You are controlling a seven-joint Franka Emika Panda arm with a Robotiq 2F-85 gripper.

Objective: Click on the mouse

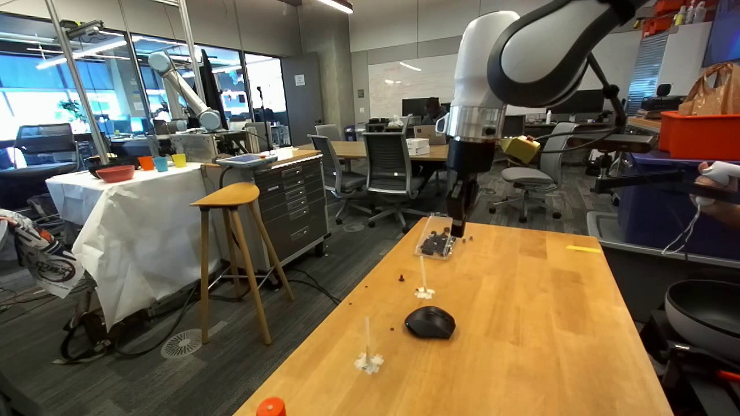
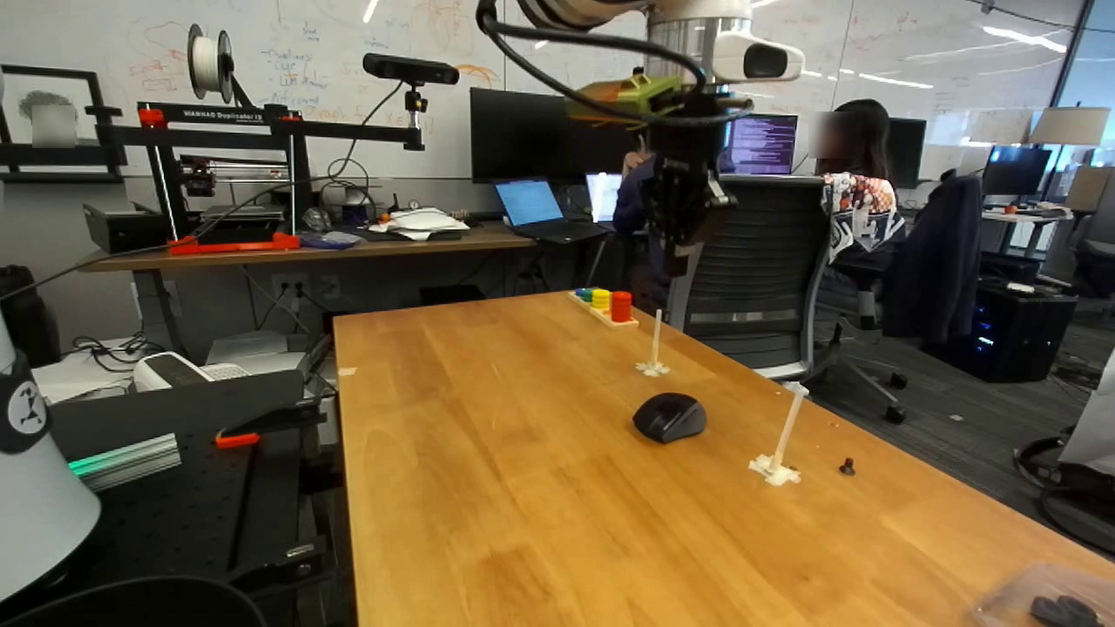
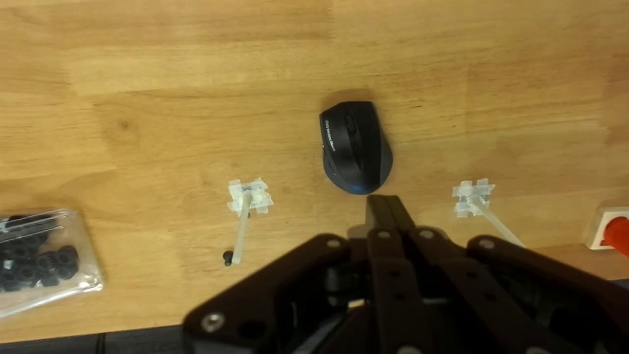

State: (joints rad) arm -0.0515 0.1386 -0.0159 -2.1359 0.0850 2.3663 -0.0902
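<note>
The black mouse [image 1: 430,322] lies flat on the wooden table, and it also shows in an exterior view [image 2: 670,419]. In the wrist view the whole mouse [image 3: 355,147] is visible, with its scroll wheel and buttons toward the top of the picture. My gripper [image 3: 385,197] is shut, its fingertips pressed together with nothing between them. In the wrist view the tips appear just below the rounded rear end of the mouse. In both exterior views the gripper [image 1: 457,232] hangs pointing down above the table, and its tips [image 2: 676,266] are well above the mouse and apart from it.
Two thin upright pegs, a peg [image 3: 241,226] and another peg [image 3: 496,221], are taped to the table on either side of the mouse. A clear box [image 1: 437,245] of dark bits stands near the table edge. A colored stacking toy [image 2: 610,307] sits at the far edge. A small screw [image 2: 847,467] lies loose.
</note>
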